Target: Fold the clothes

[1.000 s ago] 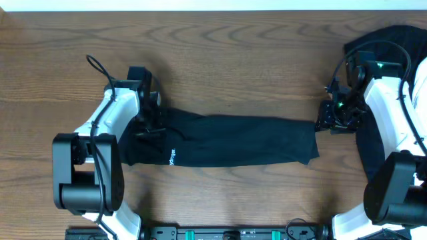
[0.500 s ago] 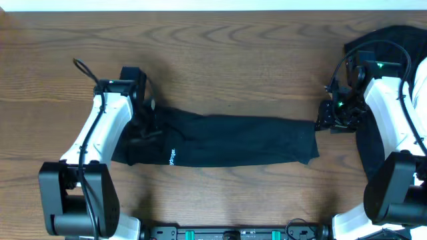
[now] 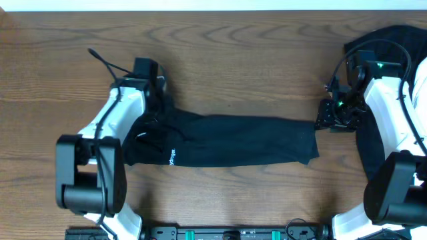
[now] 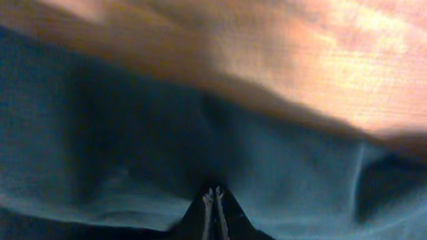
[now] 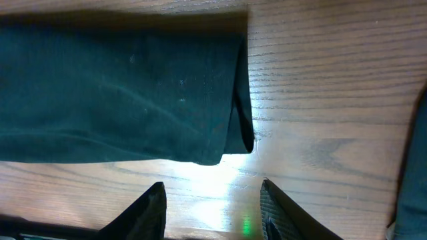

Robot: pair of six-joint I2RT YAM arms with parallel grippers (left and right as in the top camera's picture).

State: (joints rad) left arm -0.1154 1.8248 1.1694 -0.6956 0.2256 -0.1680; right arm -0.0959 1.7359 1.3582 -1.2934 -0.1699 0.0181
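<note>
The clothes (image 3: 233,140) lie as a long black folded strip across the middle of the wooden table (image 3: 233,60), with white lettering (image 3: 171,159) near the left end. My left gripper (image 3: 158,113) sits on the strip's upper left end. In the left wrist view its tips (image 4: 213,193) are pressed together in the dark fabric (image 4: 133,147), and a crease runs up from them. My right gripper (image 3: 325,124) is just off the strip's right end. In the right wrist view it (image 5: 212,184) stands open over bare wood, short of the folded cloth edge (image 5: 227,100).
A second heap of dark cloth (image 3: 393,37) lies at the far right corner, partly under the right arm, and shows at the edge of the right wrist view (image 5: 417,167). The arms' bases (image 3: 233,233) line the front edge.
The left arm swung left half a second ago and has come back right. The strip's left end shifted with it. The right arm has not moved.
</note>
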